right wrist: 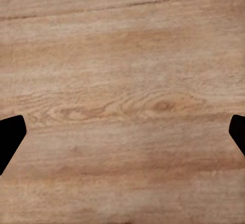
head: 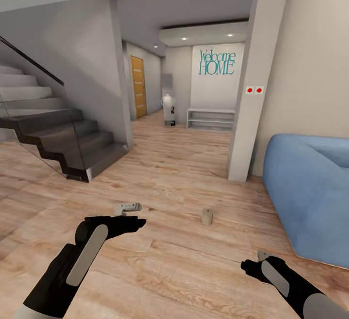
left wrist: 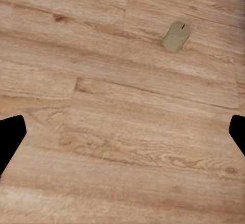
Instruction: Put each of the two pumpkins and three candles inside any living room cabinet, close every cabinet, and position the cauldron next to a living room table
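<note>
Head view shows us a small tan stubby cylinder [head: 207, 216] standing upright on the pale wooden plank floor [head: 184, 174], which we take, at this size, to be one of the candles. It lies ahead, between our two arms, a little nearer the right gripper [head: 253, 264] than the left gripper [head: 130, 215]. Left wrist view finds the same stub [left wrist: 176, 35] beyond the spread fingers [left wrist: 10, 134]. Both pincers hang wide apart, holding nothing. A blue rounded sofa [head: 310, 193] sits to the right.
</note>
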Robot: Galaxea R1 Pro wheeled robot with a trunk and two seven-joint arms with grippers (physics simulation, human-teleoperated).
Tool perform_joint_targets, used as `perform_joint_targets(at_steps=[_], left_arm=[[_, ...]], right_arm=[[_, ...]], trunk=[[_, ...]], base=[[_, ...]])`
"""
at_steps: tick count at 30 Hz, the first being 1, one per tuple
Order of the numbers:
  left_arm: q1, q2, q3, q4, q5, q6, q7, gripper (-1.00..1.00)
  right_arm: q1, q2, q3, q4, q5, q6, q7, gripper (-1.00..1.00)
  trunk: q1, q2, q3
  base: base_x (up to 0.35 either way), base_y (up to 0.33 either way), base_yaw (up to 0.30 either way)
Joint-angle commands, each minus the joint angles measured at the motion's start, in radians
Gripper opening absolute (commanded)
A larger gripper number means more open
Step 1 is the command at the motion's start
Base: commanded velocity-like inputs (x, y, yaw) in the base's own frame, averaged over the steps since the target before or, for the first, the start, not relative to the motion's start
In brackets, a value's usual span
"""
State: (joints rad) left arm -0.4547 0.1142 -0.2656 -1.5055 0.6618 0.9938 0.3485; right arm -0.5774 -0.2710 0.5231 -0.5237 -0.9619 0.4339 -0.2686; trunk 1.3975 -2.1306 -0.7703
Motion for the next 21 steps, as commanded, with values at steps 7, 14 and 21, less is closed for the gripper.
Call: perform_joint_targets(at_steps=[7,14,21], left_arm=[[-0.001,0.001,-0.001,0.0,0.01,0.002,0.01,1.0],[-0.001,0.0,-0.001,0.001,0.01,0.002,0.01,1.0],[-0.001,-0.001,-0.002,0.002,0.011,0.002,0.01,1.0]], right_arm=[[-0.001,0.01,0.008,0.009,-0.008,0.001,-0.011,1.0],[-0.003,0.082,0.009,0.058,-0.004,-0.021,-0.075,1.0],[-0.007,0.122,0.01,0.08,-0.003,-0.057,-0.122,1.0]], trunk=[[0.0,-0.001,-0.001],[0.0,-0.001,-0.001],[0.0,-0.001,-0.001]], base=[[0.328,0.0,0.0],[0.328,0.0,0.0],[0.328,0.0,0.0]])
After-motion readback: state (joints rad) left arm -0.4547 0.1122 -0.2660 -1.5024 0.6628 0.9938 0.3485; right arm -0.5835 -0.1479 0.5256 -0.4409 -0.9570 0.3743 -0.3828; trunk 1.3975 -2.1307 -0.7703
